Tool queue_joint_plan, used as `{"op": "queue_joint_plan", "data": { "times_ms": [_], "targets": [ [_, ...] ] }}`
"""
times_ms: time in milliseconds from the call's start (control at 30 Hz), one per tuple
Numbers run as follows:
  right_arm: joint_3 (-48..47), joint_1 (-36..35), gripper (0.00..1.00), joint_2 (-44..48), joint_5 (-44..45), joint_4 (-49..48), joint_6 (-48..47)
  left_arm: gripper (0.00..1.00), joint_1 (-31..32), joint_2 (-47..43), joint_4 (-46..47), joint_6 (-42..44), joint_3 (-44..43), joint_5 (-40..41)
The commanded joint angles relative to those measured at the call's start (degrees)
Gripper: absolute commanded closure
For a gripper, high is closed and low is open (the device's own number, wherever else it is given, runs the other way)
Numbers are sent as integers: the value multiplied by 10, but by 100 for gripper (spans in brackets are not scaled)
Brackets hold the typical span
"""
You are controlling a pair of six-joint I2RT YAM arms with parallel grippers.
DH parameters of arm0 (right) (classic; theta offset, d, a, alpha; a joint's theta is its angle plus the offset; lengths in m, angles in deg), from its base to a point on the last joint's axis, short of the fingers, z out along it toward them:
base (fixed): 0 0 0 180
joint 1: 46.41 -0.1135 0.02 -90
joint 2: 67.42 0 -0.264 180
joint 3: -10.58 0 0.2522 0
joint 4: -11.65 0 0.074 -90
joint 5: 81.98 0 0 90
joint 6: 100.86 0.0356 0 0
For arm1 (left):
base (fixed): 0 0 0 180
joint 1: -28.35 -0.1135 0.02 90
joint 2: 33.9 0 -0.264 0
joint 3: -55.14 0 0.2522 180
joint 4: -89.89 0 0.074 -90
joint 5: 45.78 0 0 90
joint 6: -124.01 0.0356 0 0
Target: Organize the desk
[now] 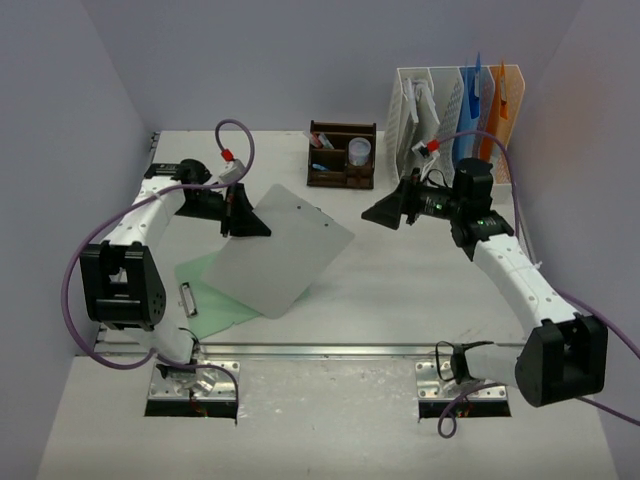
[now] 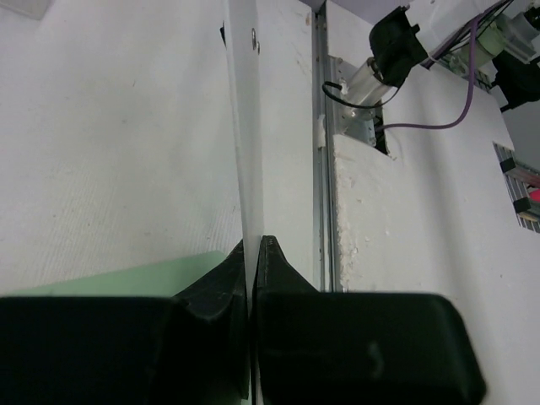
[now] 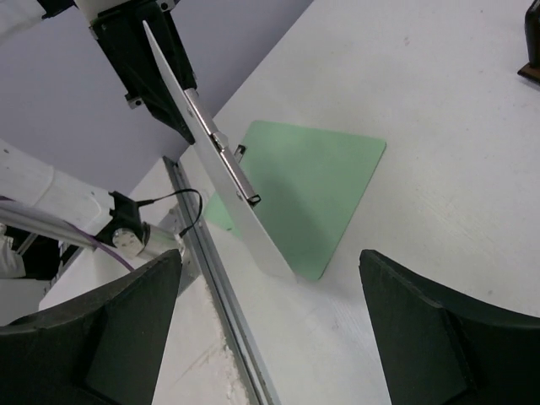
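The white desk (image 1: 410,285) carries a green clipboard (image 1: 205,295) lying flat at the front left. My left gripper (image 1: 245,222) is shut on the edge of a white clipboard (image 1: 285,255) and holds it tilted above the green one. In the left wrist view the white clipboard (image 2: 240,126) runs edge-on between the closed fingers of the gripper (image 2: 253,243). In the right wrist view the white clipboard (image 3: 215,152) shows its metal clip over the green clipboard (image 3: 312,181). My right gripper (image 1: 385,212) is open and empty above mid-desk, facing the clipboards, also seen in its wrist view (image 3: 270,270).
A dark brown pen organizer (image 1: 343,157) and a white slotted file rack (image 1: 440,110) with blue and orange folders stand at the back. A metal rail (image 1: 330,350) runs along the desk's near edge. Walls close in at the left, back and right.
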Motion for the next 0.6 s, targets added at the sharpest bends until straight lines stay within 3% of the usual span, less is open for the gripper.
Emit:
{"op": "queue_joint_plan", "data": {
  "times_ms": [0,267,567],
  "targets": [
    [39,-34,16,-2,29,-167,132,100,-10,-13,-22,50,-17,-177],
    [44,-128,23,-65,95,-213,135,100,-11,-27,-21,47,-8,-177],
    [15,-157,41,-114,60,-254,68,100,-12,-22,-22,47,-12,-175]
  ]
}}
